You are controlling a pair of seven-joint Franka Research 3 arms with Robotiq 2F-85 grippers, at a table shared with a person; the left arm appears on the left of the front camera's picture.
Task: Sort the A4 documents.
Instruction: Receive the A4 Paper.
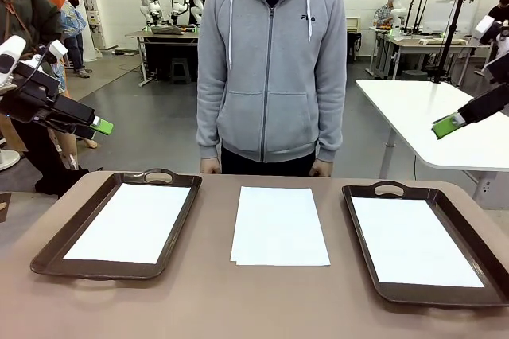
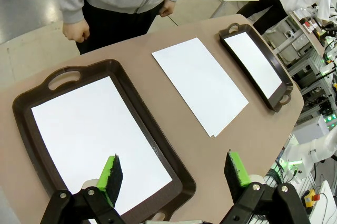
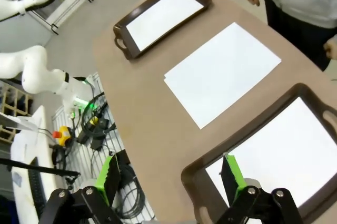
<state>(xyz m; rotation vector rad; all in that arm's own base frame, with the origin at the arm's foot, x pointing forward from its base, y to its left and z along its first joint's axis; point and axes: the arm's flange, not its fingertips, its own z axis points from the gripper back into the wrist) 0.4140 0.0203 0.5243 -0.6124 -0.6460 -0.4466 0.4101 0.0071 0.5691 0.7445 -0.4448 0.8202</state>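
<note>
Across the smooth, matte brown table point(image 1: 207, 299) lie three flat white rectangles, side by side. At the middle, loose A4 documents point(image 1: 279, 225) rest straight on the bare tabletop, between the two trays and touching neither. A slightly offset edge at one near corner shows more than one thin sheet there.

On the robot's left, the left tray point(image 1: 78, 224) is dark brown and glossy. It is rectangular with rounded corners, a raised sloping rim and a loop handle cut into each short end. It holds the left sheet point(image 1: 135, 222), plain white paper lying flat with a brown margin around it. The right tray point(image 1: 437, 294), of the same make, holds the right sheet point(image 1: 413, 239) in the same way.

The left gripper point(image 2: 172, 166) hovers above the near end of the left tray, its black fingers spread wide and its green pads grasping nothing. The right gripper point(image 3: 170, 163) hangs over the near corner of the right tray, likewise released and empty.

A person in a grey zip hoodie point(image 1: 270, 60) stands at the far edge, with loosely curled hands point(image 1: 210, 165) just beyond the table, apart from the paper.
</note>
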